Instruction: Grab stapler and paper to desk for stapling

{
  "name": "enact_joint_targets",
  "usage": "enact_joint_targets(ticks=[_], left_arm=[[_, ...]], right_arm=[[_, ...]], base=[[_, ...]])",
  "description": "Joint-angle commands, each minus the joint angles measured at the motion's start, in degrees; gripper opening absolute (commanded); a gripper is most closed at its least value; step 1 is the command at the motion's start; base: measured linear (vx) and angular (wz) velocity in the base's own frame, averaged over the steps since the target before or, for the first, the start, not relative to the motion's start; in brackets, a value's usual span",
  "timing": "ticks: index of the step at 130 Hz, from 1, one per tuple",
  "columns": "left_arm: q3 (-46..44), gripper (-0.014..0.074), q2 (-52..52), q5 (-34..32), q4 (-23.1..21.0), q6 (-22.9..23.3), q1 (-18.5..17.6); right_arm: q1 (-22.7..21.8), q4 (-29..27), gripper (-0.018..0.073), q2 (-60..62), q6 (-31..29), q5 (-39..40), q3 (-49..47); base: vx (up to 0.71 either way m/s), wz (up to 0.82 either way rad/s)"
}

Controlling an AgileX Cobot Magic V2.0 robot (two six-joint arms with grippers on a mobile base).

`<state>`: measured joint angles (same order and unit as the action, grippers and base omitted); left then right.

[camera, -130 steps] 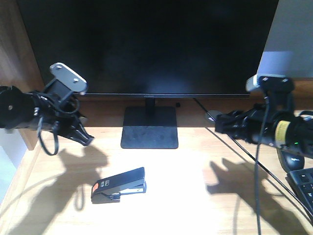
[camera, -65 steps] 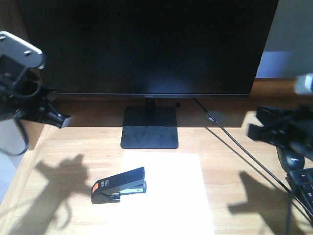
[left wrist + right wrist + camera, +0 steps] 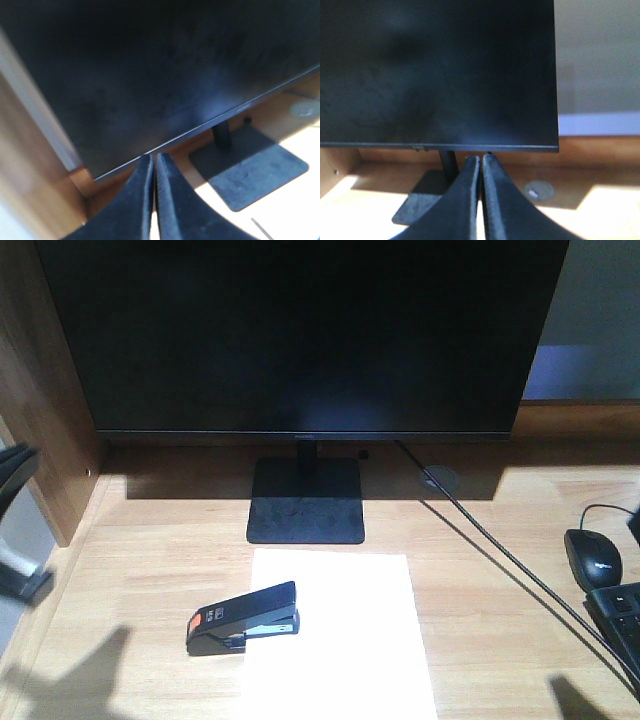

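Note:
The black stapler (image 3: 243,618), with an orange-red patch near its left end, lies on the light wood desk (image 3: 150,570). Its right end overlaps the left edge of the white paper (image 3: 345,640), which lies flat in front of the monitor stand. My left gripper (image 3: 154,158) is shut with nothing between its fingers and points at the monitor's lower edge. My right gripper (image 3: 481,157) is also shut and empty, and faces the monitor from the right. Only the left gripper's fingers show in the front view, and both grippers are well away from the stapler and paper.
A large black monitor (image 3: 300,330) on a square stand (image 3: 305,500) fills the back. A black mouse (image 3: 593,558), a keyboard corner (image 3: 620,615) and a thin cable (image 3: 500,560) lie at the right. A brown side panel (image 3: 45,390) walls the left.
Both arms have drawn back outward, the left to the left edge and the right off the right edge. The stapler and paper have not moved.

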<state>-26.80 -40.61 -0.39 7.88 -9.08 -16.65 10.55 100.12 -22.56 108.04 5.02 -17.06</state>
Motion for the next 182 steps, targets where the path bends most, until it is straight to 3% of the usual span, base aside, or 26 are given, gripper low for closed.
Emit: enact_joint_targets(ticks=[1,49,162,182], left_arm=[[2.1,-0.0006,5.6,-3.4,0.0,0.6,-0.2],[9.1,-0.0006,20.3,-0.8,-0.4,2.6,-0.2],[9.1,-0.0006,20.5,-0.4,-0.4,2.6,-0.2],[9.1,-0.0006,20.5,-0.2,-5.8,3.5,-0.4]], right_arm=[[0.0,2.9,-0.0006,3.5,-0.8,-1.5,0.6],[0.0,2.9,-0.0006,6.2,-0.8,-1.5,3.6],[0.0,3.0,-0.0006,6.2,-0.8,-1.4,3.6],[0.0,3.0,-0.0006,6.2,-0.8,-1.4,3.6]], base=[[0.0,0.0],[0.0,0.0],[0.0,0.0],[0.0,0.0]])
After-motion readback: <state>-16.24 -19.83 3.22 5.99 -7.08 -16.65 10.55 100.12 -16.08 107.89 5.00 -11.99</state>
